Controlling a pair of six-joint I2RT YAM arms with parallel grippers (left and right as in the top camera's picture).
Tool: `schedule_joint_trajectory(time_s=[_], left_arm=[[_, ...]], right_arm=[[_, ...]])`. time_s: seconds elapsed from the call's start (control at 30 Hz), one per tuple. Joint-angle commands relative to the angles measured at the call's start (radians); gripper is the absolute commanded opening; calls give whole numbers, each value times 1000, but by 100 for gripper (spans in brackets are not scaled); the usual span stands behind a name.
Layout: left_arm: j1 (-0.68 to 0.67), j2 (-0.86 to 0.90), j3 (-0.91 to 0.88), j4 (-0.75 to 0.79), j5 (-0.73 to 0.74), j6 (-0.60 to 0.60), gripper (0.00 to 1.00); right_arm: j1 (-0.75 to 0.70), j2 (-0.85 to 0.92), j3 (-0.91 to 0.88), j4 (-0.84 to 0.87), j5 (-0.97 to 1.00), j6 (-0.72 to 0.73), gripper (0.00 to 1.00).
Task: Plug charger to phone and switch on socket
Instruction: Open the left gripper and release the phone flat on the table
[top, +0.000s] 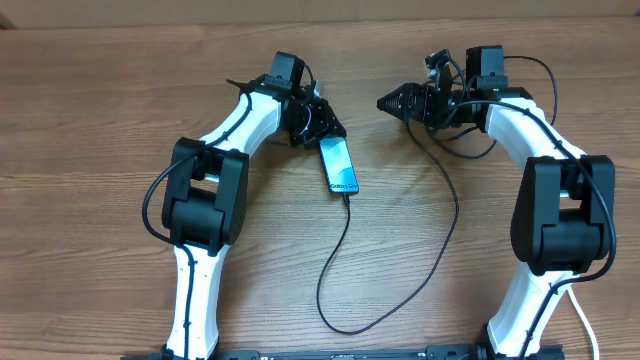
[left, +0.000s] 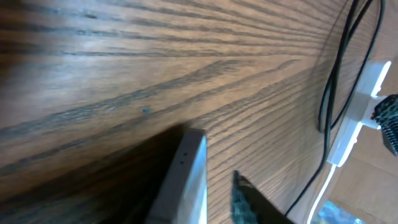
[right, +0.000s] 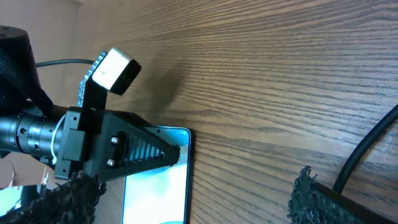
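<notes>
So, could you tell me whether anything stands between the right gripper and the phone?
Only bare table lies between the right gripper and the phone; the left gripper sits at the phone's far end.

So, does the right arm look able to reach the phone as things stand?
Probably yes: bare table lies between the right gripper and the phone, though the left gripper at its top end crowds that side.

A brown, dark-grained wooden table (top: 100, 100), a teal-blue phone (top: 339, 165) edged black, a black charger (top: 440, 230) at its 5 o'clock, a white socket (left: 360, 106), white arms (top: 235, 125) with black joints.
</notes>
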Motion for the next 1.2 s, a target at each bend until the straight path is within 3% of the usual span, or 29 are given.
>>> schedule_joint_trajectory(time_s=[0.0,0.33,0.53,0.87,1.17], left_arm=[[-1,26,-2,-14,-64,7,48],[6,26,-2,-31,-66,-1,100],[19,25,-2,-51,-77,-8,100],[44,25,-1,-182,-212,-6,100],[45,25,0,-187,-224,-43,100]], right_arm=[[-2,-6,5,3,3,-8,100],[-2,-6,5,4,3,-8,100],[-2,-6,5,4,4,-8,100],[-2,-6,5,4,3,-8,100],[-2,-6,5,4,3,-8,100]])
